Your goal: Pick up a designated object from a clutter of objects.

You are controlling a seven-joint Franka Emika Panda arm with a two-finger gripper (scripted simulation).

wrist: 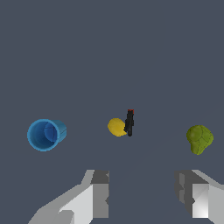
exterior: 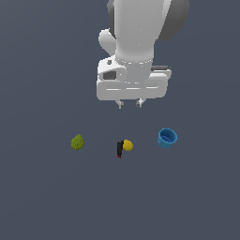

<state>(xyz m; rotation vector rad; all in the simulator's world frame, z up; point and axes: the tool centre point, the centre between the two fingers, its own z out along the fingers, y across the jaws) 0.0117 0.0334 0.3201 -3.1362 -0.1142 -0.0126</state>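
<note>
Flat, dark grey-blue floor all around. Above it, white two-fingered gripper, fingers spread wide, holding and touching nothing. Beneath, small yellow ball touching black, red-tipped stick. At exterior view's right, small bright blue hollow cup, apart; at left, green lumpy fruit.

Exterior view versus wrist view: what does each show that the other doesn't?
Only the exterior view shows the arm above the gripper, high over the floor. Only the wrist view shows the fingers' inner faces, spread apart. Both show the cup, the ball touching the black stick, and the green fruit, all untouched.
</note>
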